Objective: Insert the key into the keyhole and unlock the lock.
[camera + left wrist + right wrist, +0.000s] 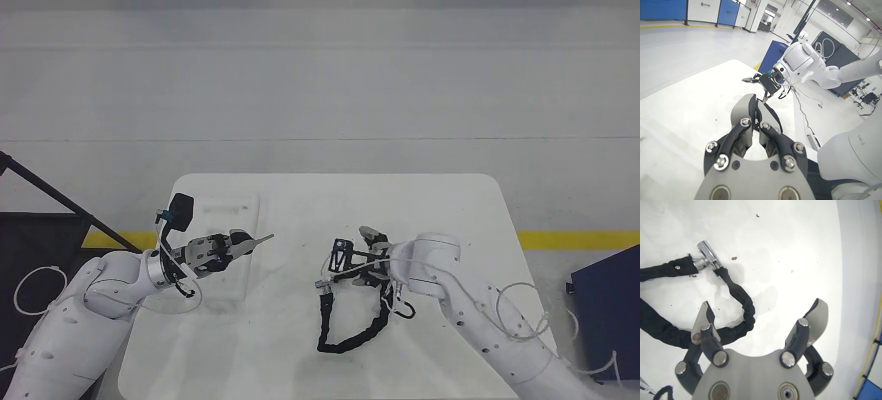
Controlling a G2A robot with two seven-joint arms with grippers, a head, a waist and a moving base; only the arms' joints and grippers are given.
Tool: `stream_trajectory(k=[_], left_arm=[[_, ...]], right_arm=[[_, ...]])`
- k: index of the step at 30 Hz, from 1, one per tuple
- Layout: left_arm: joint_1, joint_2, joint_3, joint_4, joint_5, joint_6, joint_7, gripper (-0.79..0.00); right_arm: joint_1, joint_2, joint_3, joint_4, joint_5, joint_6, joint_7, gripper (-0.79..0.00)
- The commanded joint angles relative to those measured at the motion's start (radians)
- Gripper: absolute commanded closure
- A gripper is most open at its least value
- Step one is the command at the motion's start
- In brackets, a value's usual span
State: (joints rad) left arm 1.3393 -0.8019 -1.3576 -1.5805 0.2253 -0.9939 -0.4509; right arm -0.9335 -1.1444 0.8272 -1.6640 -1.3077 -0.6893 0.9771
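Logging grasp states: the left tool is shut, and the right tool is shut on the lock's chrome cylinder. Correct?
Not quite. The right tool is open and holds nothing; the chrome cylinder lies free on the table, as the right wrist view shows. The left tool is indeed shut.

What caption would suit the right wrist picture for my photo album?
Open jaws hover above a white table, near a black-sleeved chain whose ends meet at a chrome lock.
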Motion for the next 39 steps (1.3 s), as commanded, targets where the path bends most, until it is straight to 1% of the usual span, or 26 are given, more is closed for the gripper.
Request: stream_trajectory(k=[1,3,5,8,13,14,15,16,17,20,25,30,39], left_arm=[[0.0,0.0,0.0,0.0,0.0,0.0,0.0,0.0],[0.0,0.0,0.0,0.0,0.0,0.0,0.0,0.0],[0.0,0.0,0.0,0.0,0.0,0.0,0.0,0.0],[0.0,0.0,0.0,0.0,0.0,0.0,0.0,0.0],[0.0,0.0,0.0,0.0,0.0,0.0,0.0,0.0],[0.0,0.0,0.0,0.0,0.0,0.0,0.0,0.0],[0.0,0.0,0.0,0.0,0.0,0.0,0.0,0.0],[0.0,0.0,0.0,0.0,0.0,0.0,0.0,0.0],[0.0,0.0,0.0,0.0,0.0,0.0,0.0,0.0],[0.0,0.0,0.0,0.0,0.0,0.0,0.0,0.0],[0.0,0.0,0.0,0.0,0.0,0.0,0.0,0.0],[0.0,0.0,0.0,0.0,0.0,0.0,0.0,0.0],[0.0,0.0,0.0,0.0,0.0,0.0,0.0,0.0]], right_arm=[[0.028,-0.006,-0.024,0.007,0.001,-0.033,0.046,-0.785],[0.064,-0.016,-0.053,0.02,0.013,-0.057,0.08,-0.785],[0.101,-0.026,-0.084,0.038,0.023,-0.067,0.087,-0.785],[0.154,-0.038,-0.146,0.072,0.031,-0.087,0.067,-0.785],[0.241,-0.052,-0.253,0.14,0.104,-0.109,0.044,-0.785],[0.258,-0.055,-0.275,0.157,0.125,-0.11,0.044,-0.61],[0.277,-0.058,-0.296,0.173,0.146,-0.108,0.045,-0.52],[0.295,-0.061,-0.317,0.189,0.164,-0.105,0.048,-0.379],[0.312,-0.063,-0.337,0.203,0.177,-0.101,0.053,-0.357],[0.346,-0.071,-0.387,0.235,0.212,-0.085,0.069,-0.329],[0.376,-0.078,-0.434,0.275,0.255,-0.062,0.092,-0.323],[0.39,-0.086,-0.461,0.299,0.285,-0.062,0.092,-0.302],[0.41,-0.111,-0.502,0.352,0.306,-0.071,0.082,-0.296]])
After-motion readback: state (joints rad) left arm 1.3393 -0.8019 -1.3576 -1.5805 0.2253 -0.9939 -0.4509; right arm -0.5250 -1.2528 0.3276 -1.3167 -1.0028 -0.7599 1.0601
